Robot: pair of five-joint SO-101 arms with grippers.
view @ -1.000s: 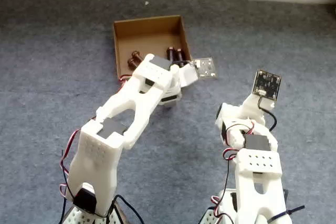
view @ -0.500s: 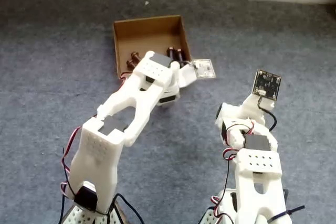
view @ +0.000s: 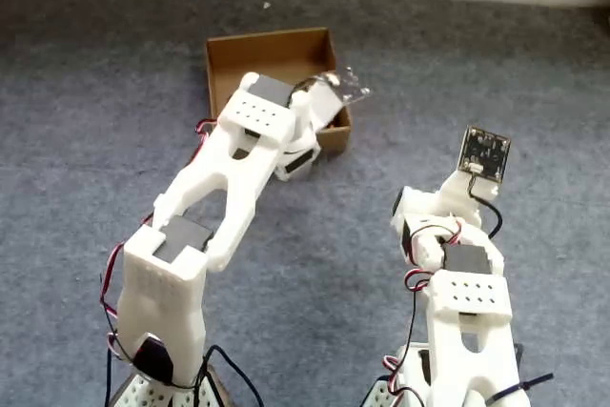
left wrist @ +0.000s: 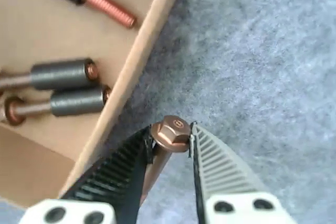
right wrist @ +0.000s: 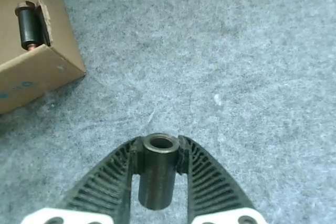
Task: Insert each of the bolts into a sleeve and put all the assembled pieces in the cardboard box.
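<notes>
- The copper-coloured bolt is pinched between the 2 fingers of my left gripper. Its hexagon head points toward the wrist camera and its shank goes down between the jaws.
- This bolt hangs over the grey desk, just beside the outer side of the wall of the cardboard box, and it is not inside the box.
- The dark sleeve is clamped between the 2 fingers of my right gripper. Its open hole faces the wrist camera and its body lies along the fingers.
- The sleeve is over bare desk, well apart from the box.
- Bolt and sleeve are apart, each one in its own gripper.
- Inside the box I see 4 assembled pieces lying flat on the floor, 2 of them side by side near the wall.
- The box stands near the far edge of the desk, left of the middle.
- In the high view my left arm reaches to the box's near right corner, and my right arm is at the near right part of the desk.
</notes>
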